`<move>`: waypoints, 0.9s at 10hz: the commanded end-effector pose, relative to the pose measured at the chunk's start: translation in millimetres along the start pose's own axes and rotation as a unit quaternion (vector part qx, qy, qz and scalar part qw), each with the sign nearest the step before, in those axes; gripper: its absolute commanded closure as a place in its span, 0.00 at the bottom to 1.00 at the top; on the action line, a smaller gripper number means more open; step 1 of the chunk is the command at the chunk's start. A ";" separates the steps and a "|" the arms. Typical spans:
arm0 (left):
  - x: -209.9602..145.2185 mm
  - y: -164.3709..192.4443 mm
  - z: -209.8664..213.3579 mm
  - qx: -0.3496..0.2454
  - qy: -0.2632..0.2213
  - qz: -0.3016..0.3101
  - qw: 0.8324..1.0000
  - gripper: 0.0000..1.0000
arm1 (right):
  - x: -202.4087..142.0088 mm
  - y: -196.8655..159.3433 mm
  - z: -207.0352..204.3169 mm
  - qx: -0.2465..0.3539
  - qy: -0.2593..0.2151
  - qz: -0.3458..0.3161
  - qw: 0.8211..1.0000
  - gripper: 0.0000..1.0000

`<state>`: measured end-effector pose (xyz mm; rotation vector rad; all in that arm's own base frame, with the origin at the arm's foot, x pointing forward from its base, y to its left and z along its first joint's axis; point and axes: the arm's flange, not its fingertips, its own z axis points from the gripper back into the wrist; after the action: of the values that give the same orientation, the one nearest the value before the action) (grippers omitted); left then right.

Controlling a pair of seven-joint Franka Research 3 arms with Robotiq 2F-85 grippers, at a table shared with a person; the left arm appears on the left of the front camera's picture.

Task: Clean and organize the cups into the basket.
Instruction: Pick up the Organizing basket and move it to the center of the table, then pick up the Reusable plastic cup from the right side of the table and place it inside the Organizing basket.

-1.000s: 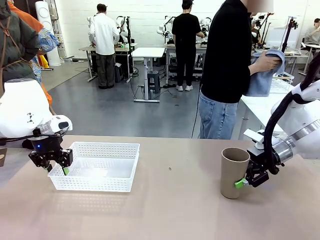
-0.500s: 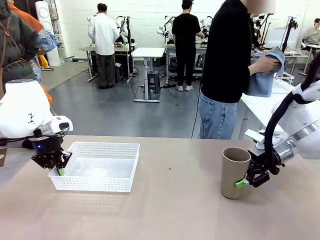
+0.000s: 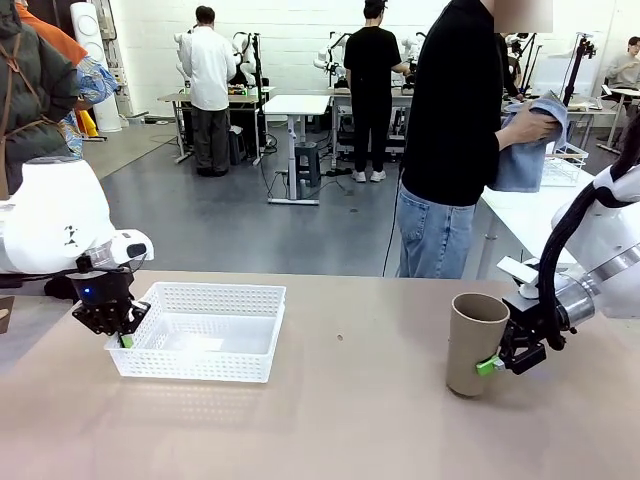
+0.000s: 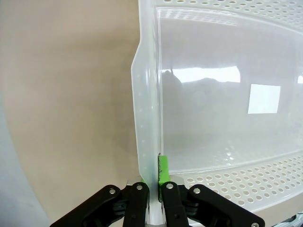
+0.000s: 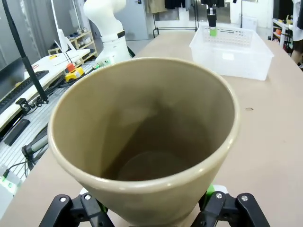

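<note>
The white lattice basket [image 3: 200,367] is seen on the left part of the tabletop [image 3: 350,420], empty, with its long side turned toward the camera in the front view; its left short wall is pinched by the left tool [image 3: 124,340], which is drawn narrow onto the plastic. In the left wrist view one green pad [image 4: 163,170] is seen inside the basket, pressed flat against the translucent wall, while the other finger is set against the outer face of the same wall, so that the wall is clamped between the two; the perforated rim is seen running off to the right.

The tan-brown cup [image 3: 474,350] is seen on the right part of the tabletop, well apart from the basket, mouth upward and nearly upright with a slight lean; its inside is shown empty in the right wrist view. The lower part of the cup is flanked by the fingers of the right tool [image 3: 490,365], about half open, one to each side; the cup is gripped between them.

At the far side of the tabletop a person [image 3: 455,120] is seen standing, turned toward the right, with a blue cloth [image 3: 525,160] held up in one hand [image 3: 530,125].
</note>
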<state>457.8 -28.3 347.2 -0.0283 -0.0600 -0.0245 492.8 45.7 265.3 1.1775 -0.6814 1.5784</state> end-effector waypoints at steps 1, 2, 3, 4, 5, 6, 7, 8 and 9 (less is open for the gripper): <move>7.6 -33.4 4.1 0.007 -0.007 0.025 1.000 1.00 | 32.4 33.7 5.6 -0.025 -0.016 0.014 0.999 1.00; 8.0 -58.2 8.5 0.013 -0.022 0.025 0.999 1.00 | 63.4 59.1 11.7 -0.070 -0.027 0.007 0.997 1.00; 7.2 -88.7 12.0 0.031 -0.035 0.011 0.999 1.00 | 100.9 97.5 23.3 -0.111 -0.032 0.024 0.993 1.00; 5.8 -114.0 12.0 0.045 -0.041 -0.003 0.998 1.00 | 131.0 132.2 35.5 -0.141 -0.040 0.036 0.989 1.00; 6.1 -136.5 9.1 0.062 -0.043 -0.014 0.997 1.00 | 158.7 162.7 47.3 -0.172 -0.053 0.042 0.983 1.00; 6.8 -157.5 4.9 0.072 -0.042 -0.025 0.996 1.00 | 181.7 187.7 53.7 -0.189 -0.057 0.044 0.979 1.00; 6.8 -177.6 0.9 0.082 -0.047 -0.023 0.995 1.00 | 197.3 205.2 59.4 -0.203 -0.059 0.035 0.977 1.00; 5.7 -197.5 -3.0 0.086 -0.049 -0.020 0.995 1.00 | 204.3 213.6 62.6 -0.219 -0.065 0.019 0.973 1.00; 4.7 -210.8 -5.5 0.088 -0.051 -0.014 0.995 1.00 | 203.1 214.2 62.3 -0.223 -0.060 0.010 0.973 1.00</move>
<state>450.5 -222.3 356.0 0.1085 -0.1635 -0.0840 307.0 -9.1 514.5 0.9207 -1.0696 1.3480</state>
